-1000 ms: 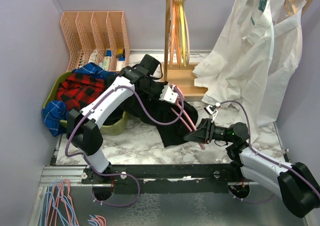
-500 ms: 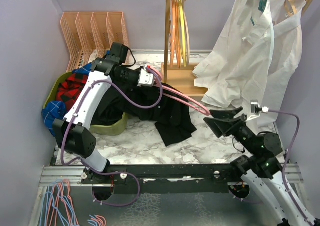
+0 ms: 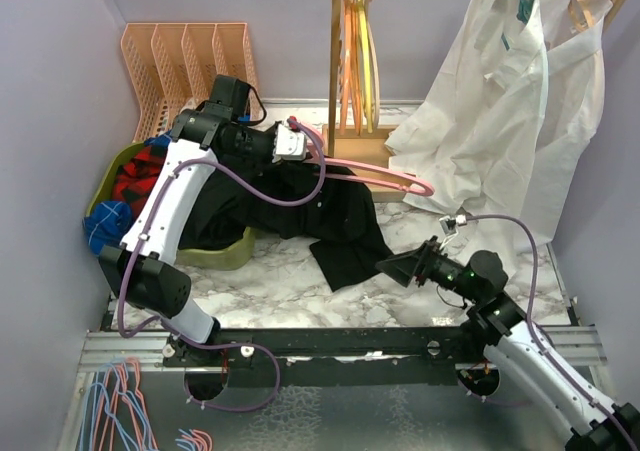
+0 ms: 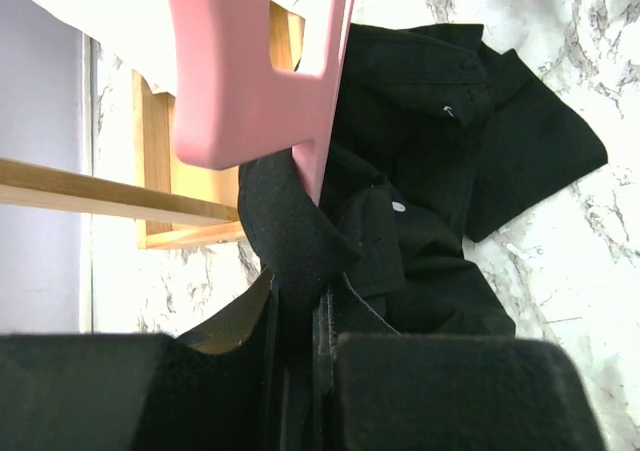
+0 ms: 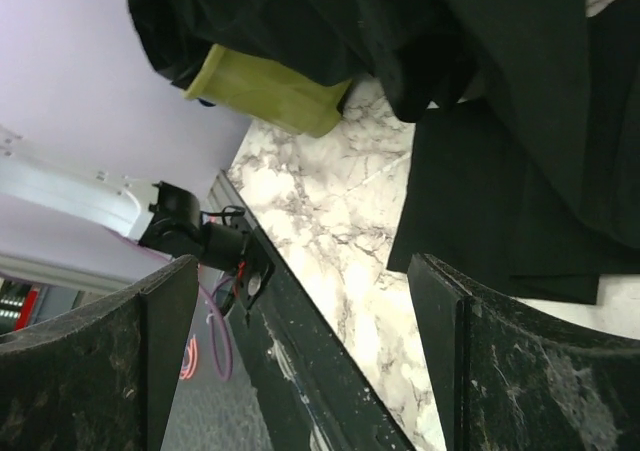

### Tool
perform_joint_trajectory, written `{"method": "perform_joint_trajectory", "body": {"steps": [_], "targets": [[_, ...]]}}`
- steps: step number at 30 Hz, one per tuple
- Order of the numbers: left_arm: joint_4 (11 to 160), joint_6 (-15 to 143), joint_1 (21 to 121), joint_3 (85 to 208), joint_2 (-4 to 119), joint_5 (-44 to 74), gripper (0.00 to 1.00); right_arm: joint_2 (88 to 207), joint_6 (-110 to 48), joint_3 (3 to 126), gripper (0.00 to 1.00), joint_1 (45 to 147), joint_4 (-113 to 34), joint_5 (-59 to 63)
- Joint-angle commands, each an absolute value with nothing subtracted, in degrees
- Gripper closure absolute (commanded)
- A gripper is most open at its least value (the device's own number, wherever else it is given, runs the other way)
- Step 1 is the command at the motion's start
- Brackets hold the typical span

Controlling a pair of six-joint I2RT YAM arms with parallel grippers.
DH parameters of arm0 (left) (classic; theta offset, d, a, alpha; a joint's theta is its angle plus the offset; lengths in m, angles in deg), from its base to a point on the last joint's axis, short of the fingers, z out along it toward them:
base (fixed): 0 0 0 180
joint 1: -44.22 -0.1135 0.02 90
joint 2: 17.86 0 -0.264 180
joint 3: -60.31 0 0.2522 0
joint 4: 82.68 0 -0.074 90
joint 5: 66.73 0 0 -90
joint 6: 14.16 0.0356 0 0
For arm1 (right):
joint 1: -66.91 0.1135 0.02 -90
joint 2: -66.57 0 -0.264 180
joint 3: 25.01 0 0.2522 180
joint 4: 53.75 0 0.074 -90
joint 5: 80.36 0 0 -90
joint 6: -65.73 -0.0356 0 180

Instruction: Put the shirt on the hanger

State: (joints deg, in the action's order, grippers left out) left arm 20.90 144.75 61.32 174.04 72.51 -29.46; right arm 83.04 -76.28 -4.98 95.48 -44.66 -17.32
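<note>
The pink hanger (image 3: 372, 172) sticks out to the right from my left gripper (image 3: 300, 143), held above the table. The black shirt (image 3: 340, 221) hangs under it and spreads over the marble top and the basket. In the left wrist view the hanger (image 4: 250, 81) runs down into a fold of the shirt (image 4: 450, 151), and my left gripper (image 4: 300, 311) is shut on both. My right gripper (image 3: 387, 266) is open and empty, low by the shirt's near hem. The right wrist view shows the shirt (image 5: 500, 121) just beyond the right gripper (image 5: 300, 341).
A green basket (image 3: 225, 256) with a red-and-black plaid garment (image 3: 150, 186) sits at the left. A peach file rack (image 3: 190, 66) stands behind it. A wooden rack (image 3: 337, 71) holds orange and yellow hangers (image 3: 358, 61). White shirts (image 3: 510, 101) hang at the right.
My left gripper has lifted and pulled back to the left with the hanger, raising the shirt. My right arm let go near the hanger, swung up, then came down by the shirt's hem.
</note>
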Motion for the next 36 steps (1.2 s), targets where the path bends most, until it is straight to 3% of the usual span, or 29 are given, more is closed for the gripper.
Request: {"method": "perform_joint_trajectory", "body": {"steps": [1, 8, 15, 25, 26, 28, 32, 36], "targets": [[16.34, 141.32, 60.71, 176.42, 70.49, -31.89, 1.00, 90.97, -74.38, -2.10, 0.14, 95.91, -56.36, -14.60], [17.79, 139.47, 60.77, 175.26, 69.05, -31.29, 1.00, 113.47, -77.68, -1.00, 0.16, 97.10, -77.99, -14.19], [18.21, 138.71, 60.77, 174.38, 68.09, -31.11, 1.00, 124.19, -76.97, 1.36, 0.16, 97.76, -85.86, -11.11], [18.41, 138.40, 60.84, 173.50, 67.68, -30.60, 1.00, 137.69, -79.27, 4.33, 0.27, 99.29, -96.29, -11.73], [18.41, 138.31, 60.90, 173.54, 67.66, -30.54, 1.00, 139.01, -79.40, 4.59, 0.29, 99.41, -97.27, -11.64], [18.49, 138.27, 60.90, 173.56, 67.64, -30.32, 1.00, 141.80, -79.53, 5.09, 0.44, 99.43, -99.20, -12.07], [18.66, 138.96, 60.87, 173.00, 67.33, -28.04, 1.00, 144.61, -79.99, 5.18, 0.96, 99.43, -101.90, -11.93], [17.60, 143.03, 60.91, 173.60, 67.00, -22.35, 1.00, 139.54, -80.92, 1.17, 0.99, 99.19, -98.55, -3.83]]}}
